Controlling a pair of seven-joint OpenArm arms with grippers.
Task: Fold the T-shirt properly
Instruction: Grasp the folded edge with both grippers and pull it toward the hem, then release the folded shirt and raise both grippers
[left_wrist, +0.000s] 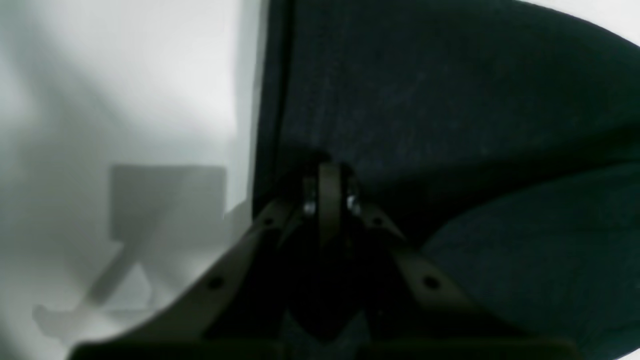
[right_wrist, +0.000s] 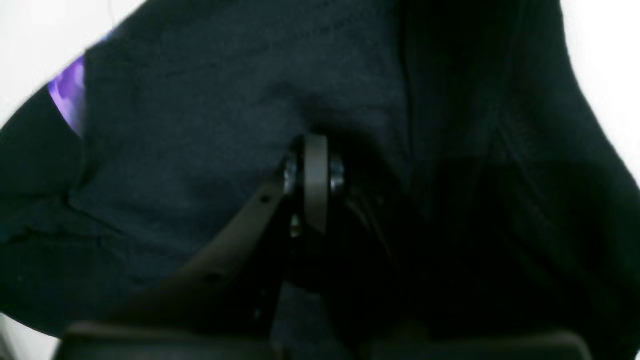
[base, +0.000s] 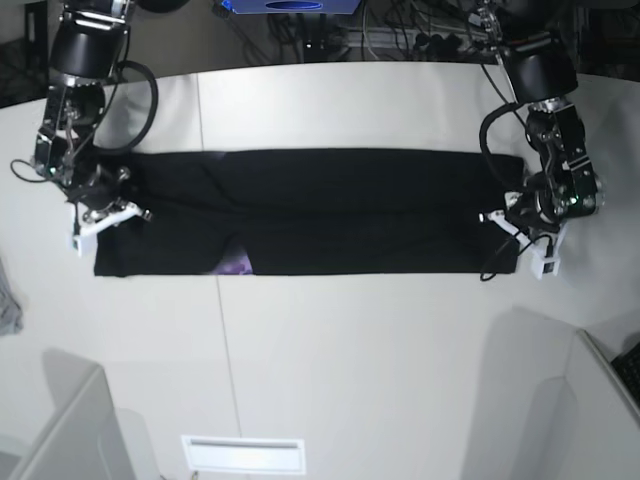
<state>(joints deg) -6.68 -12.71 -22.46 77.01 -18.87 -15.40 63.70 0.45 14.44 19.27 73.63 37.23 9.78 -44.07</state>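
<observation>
The black T-shirt (base: 330, 210) lies on the white table (base: 350, 350) as a long band stretched between my two arms, with a bit of purple print (base: 238, 263) showing at its front edge. My right gripper (base: 128, 198) is at the band's left end. In the right wrist view its fingers (right_wrist: 315, 175) are pressed together with the dark cloth (right_wrist: 200, 125) puckering around them. My left gripper (base: 508, 216) is at the band's right end. The left wrist view shows the left gripper (left_wrist: 330, 192) shut on the cloth's edge (left_wrist: 425, 100).
A small grey cloth scrap (base: 8, 305) lies at the table's left edge. Cables and equipment (base: 400, 40) run along the back. White panels stand at the front left (base: 70, 430) and front right (base: 560, 400) corners, with a slotted plate (base: 243, 452) between them.
</observation>
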